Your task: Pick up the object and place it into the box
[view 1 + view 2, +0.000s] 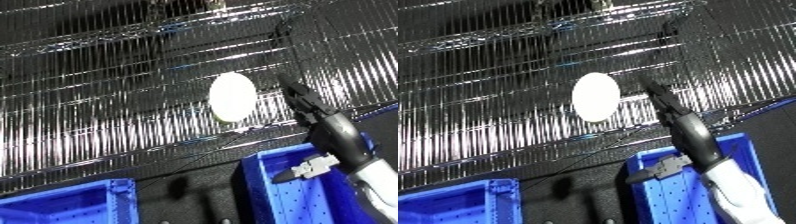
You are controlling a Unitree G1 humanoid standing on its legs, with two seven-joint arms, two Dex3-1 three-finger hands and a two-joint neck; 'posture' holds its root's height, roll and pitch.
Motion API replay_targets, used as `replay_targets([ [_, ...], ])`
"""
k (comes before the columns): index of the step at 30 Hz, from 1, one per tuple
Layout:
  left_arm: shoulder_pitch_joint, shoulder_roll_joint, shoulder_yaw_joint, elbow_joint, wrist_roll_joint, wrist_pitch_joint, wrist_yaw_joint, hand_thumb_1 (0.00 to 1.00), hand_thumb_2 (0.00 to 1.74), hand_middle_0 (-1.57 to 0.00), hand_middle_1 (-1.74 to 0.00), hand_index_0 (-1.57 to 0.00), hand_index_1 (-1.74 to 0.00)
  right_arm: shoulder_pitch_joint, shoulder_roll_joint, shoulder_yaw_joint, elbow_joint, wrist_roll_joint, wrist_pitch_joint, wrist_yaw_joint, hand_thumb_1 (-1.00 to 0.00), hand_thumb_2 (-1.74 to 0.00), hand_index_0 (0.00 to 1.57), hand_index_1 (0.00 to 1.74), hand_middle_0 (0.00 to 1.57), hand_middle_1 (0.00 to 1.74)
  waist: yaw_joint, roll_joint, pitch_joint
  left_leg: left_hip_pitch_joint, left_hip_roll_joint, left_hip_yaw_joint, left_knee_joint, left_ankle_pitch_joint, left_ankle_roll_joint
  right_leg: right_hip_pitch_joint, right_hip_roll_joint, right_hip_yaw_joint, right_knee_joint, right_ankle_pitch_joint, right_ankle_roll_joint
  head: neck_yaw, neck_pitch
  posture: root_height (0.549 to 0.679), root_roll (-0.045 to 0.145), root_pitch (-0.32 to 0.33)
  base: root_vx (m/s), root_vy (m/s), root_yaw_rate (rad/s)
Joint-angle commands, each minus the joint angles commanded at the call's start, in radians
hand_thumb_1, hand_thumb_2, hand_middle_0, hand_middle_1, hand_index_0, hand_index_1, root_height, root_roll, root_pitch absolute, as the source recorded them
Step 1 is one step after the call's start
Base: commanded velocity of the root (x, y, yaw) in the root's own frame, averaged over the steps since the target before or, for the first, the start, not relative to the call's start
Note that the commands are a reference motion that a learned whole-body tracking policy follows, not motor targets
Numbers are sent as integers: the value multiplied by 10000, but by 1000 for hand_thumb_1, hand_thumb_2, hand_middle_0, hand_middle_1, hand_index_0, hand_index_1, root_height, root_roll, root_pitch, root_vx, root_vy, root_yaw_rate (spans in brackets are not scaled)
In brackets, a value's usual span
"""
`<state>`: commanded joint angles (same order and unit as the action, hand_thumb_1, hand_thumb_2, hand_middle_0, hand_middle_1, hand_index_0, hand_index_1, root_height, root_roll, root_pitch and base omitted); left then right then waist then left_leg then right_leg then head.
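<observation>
We look down on a wire shelf (107, 115) w/ shiny metal rods running across most of the view. A pale oval object (233, 96), whitish w/ a faint yellow tint at its lower edge, lies on the shelf rods near the middle, a bit right of centre. It sits on the shelf, not in either bin.

Our right hand (669, 107) comes in from the lower right on a white and silver forearm (740, 192). The black fingers (298, 95) stretch out straight and lie close together, tips pointing up-left along the shelf. They reach just beside the oval's right edge; we can't tell if they touch it or stop just short. Nothing is curled round the object, so the hand grips nothing.

Below the shelf's front edge, 2 blue bins show. One bin (656, 195) stands at lower right, under the forearm, its inner wall dotted w/ small holes. The other blue bin (62, 202) sits at lower left, only its rim and part of a wall in view. Between them, dark floor (191, 195). Both bins are well apart from the oval, which lies up on the shelf.
</observation>
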<state>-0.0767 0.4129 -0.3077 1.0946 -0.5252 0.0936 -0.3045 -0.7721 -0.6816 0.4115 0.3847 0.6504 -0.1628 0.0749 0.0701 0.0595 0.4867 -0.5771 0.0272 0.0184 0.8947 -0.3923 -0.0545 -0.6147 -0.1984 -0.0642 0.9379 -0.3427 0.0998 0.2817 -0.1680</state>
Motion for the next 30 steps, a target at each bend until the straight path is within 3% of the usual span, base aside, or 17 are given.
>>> replay_targets([
  [7,14,25,-85,-155,-193,-198,175,0,0,0,0,0,0,-660,-59,255,512,142,-19,181,0,0,0,0,0,0,119,145,156,-332,-62,-28,303,-66,52,-384,-85,-4,296,-17,-33,320,226,602,48,40,-3,15,15],
  [14,28,94,-155,-429,-353,-258,208,0,0,0,0,0,0,-1441,-161,501,1049,243,-110,158,0,0,0,0,0,0,256,309,321,-635,-200,-63,400,-10,114,-711,-108,-19,500,-18,-86,816,667,599,50,54,18,6,23],
  [30,235,122,-494,-1002,-623,-299,180,0,0,0,0,0,0,-2646,-154,892,1734,277,-87,198,0,0,0,0,0,0,548,550,333,-1221,-471,-120,731,-17,250,-1225,-129,-156,863,-95,-268,1389,1364,594,54,85,17,5,16],
])
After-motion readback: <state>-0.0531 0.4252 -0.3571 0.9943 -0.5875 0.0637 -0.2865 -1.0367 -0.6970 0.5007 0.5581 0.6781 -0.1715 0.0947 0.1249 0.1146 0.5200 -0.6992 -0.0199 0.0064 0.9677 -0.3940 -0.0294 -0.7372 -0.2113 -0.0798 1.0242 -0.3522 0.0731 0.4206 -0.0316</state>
